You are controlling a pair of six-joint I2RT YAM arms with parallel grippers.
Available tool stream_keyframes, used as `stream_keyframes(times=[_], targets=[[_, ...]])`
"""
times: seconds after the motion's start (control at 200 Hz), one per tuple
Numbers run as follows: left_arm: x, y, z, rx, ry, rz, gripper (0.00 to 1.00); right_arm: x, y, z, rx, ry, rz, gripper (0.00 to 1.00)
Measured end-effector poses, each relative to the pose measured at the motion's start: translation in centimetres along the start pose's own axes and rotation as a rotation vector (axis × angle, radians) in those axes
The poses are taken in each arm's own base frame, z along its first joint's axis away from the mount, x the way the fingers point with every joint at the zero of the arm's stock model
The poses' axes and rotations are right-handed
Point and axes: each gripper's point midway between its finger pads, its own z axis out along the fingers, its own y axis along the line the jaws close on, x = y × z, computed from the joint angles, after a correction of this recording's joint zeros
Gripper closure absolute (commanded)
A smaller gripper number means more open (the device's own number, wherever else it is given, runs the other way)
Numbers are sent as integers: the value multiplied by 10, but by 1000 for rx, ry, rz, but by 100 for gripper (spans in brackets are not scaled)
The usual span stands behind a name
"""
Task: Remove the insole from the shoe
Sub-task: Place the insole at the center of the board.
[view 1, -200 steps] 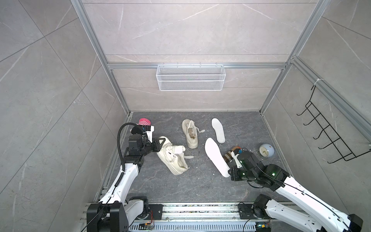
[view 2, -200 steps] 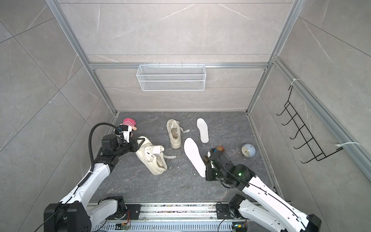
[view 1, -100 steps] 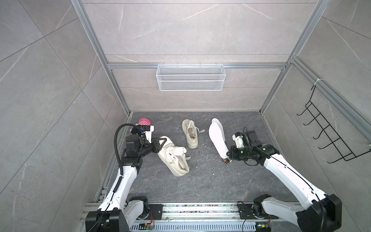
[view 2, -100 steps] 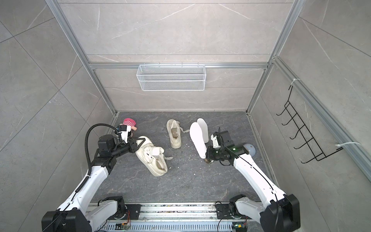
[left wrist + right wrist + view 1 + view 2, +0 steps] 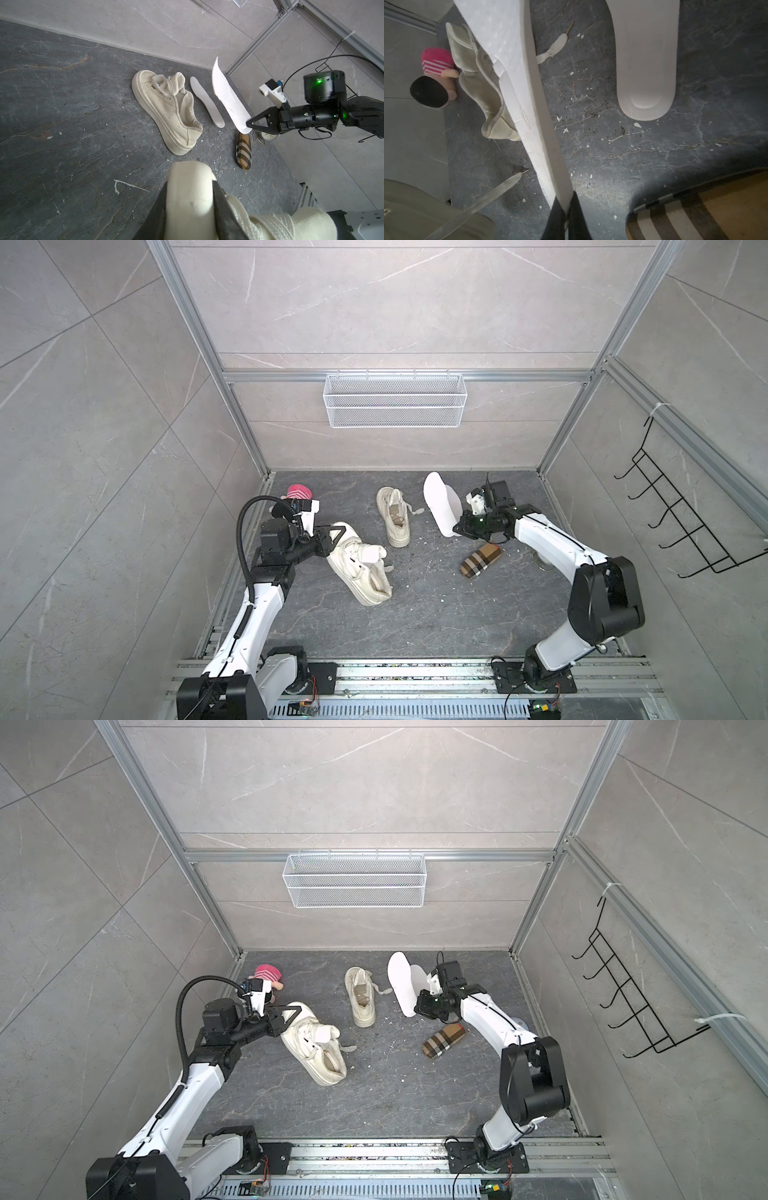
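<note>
Two sets of fingers are each clamped on something. The right fingers [image 5: 555, 222] pinch the heel end of a long white foam insole [image 5: 438, 506]. It hangs clear of the dark grey stone desk [image 5: 415, 626] with its toe tilted up toward the back edge, and it is outside both shoes. Just beside it a second white insole [image 5: 205, 99] lies flat near the back right corner. The left fingers [image 5: 223, 207], a little apart, grip the toe end of a cream canvas platform sneaker [image 5: 361, 568] by the left edge. A matching cream sneaker [image 5: 392, 516] stands near the back middle. A tan plaid pouch [image 5: 480, 562] lies toward the right edge, and a doll in a pink striped hat [image 5: 299, 491] sits in the back left corner.
</note>
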Motion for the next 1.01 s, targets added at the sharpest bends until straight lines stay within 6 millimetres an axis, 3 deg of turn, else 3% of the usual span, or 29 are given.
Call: stream_keyframes(times=[0.285, 0.546, 0.846, 1.007], targets=[[0, 0, 0, 1, 1, 0, 100, -9, -13, 39, 27, 52, 87, 100], [0, 0, 0, 2, 1, 0, 100, -15, -20, 62, 42, 82, 124, 100], [0, -1, 0, 6, 2, 0, 100, -4, -33, 84, 73, 141, 157, 99], [1, 0, 1, 6, 5, -2, 100, 2, -40, 94, 86, 165, 175, 85]])
